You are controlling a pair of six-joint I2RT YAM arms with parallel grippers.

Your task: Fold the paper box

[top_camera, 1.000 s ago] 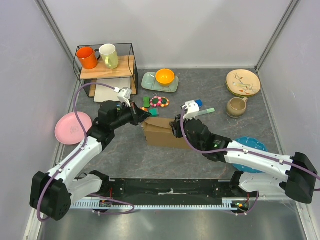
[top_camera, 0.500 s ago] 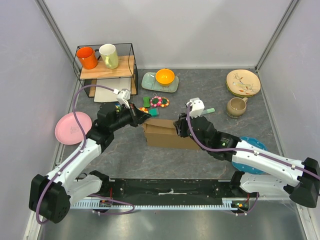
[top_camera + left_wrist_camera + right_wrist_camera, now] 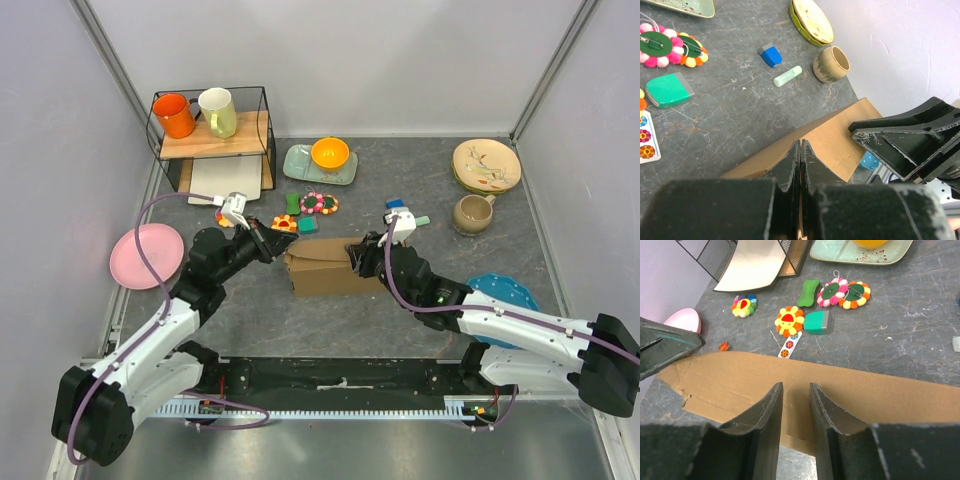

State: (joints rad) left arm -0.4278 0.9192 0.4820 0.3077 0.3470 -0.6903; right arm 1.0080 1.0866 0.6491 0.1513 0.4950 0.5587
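Note:
The paper box [image 3: 325, 270] is a brown cardboard piece, partly folded, lying mid-table between both arms. My left gripper [image 3: 272, 243] is at its left end. In the left wrist view the fingers [image 3: 800, 142] are pressed together, with a thin sliver of cardboard [image 3: 840, 140] between them. My right gripper [image 3: 358, 255] is at the box's right end. In the right wrist view its fingers [image 3: 795, 385] stand a small gap apart over the brown panel [image 3: 880, 390], seeming to hold its edge.
A wire shelf [image 3: 210, 125] with two mugs and a white sheet [image 3: 228, 180] stands at back left. A pink plate [image 3: 147, 255] is at left, and small toys [image 3: 310, 205] and a green tray [image 3: 322, 160] behind the box. Beige plates [image 3: 486, 165], a mug [image 3: 472, 213] and a blue plate [image 3: 505, 290] are at right.
My left arm has drawn back toward the near left with its gripper still at the box's left end. My right gripper has turned slightly. The box lies a little lower.

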